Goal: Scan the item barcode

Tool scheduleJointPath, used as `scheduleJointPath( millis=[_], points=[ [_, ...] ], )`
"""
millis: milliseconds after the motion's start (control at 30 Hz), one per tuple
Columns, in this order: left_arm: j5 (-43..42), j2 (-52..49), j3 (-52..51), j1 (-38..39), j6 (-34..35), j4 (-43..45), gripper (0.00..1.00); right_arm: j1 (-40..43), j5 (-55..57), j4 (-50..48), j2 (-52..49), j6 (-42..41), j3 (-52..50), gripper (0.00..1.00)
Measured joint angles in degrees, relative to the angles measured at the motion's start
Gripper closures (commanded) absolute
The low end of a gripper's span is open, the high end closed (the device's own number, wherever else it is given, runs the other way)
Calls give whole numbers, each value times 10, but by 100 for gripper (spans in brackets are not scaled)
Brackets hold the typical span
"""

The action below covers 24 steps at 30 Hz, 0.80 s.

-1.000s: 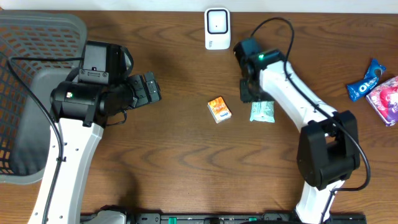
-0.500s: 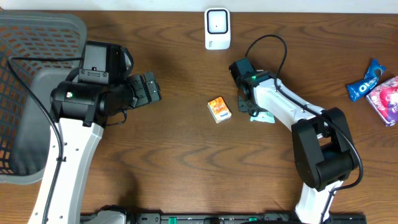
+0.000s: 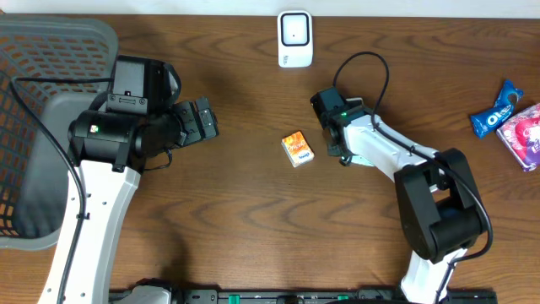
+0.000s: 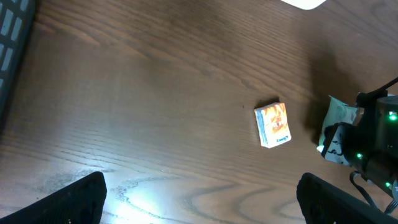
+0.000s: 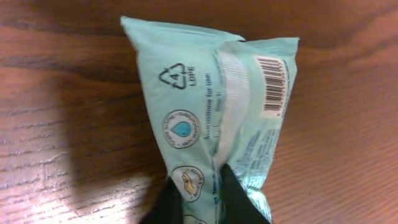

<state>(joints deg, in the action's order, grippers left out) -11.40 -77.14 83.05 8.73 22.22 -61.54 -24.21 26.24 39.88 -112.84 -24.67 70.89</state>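
One packet [image 5: 186,106], teal, pinched by right tool [image 5: 200,185]; barcode [image 5: 272,84] visible.

A dark brown tabletop [image 3: 245,219] with a strong, wavy wood grain fills nearly every view, its boards running left to right as seen from overhead. Along the far edge a thin pale strip [image 3: 169,7] shows beyond the wood; whether it is wall or floor cannot be told. Light falls from above: a whitish glare [image 4: 134,190] lies on the polished surface in the left wrist view, and soft, blurred shadows darken the grain in places. The wood looks smooth and slightly glossy.
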Motion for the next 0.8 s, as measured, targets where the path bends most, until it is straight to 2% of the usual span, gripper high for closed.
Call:
scheduleJointPath(
  millis=[200,333,467,633,767,800],
  points=[
    [0,0,0,0,0,0,2,22,-75,38,-1,-1,38,99],
    [0,0,0,0,0,0,2,53,-236,55,-9,10,104,99],
    [0,0,0,0,0,0,2,96,-433,23,-10,30,138,99],
    [0,0,0,0,0,0,2,162,-625,-21,-12,41,129,99],
    [0,0,0,0,0,0,2,204,-729,-78,-14,37,69,99],
    [0,0,0,0,0,0,2,210,-746,-91,-17,28,48,96]
  ],
)
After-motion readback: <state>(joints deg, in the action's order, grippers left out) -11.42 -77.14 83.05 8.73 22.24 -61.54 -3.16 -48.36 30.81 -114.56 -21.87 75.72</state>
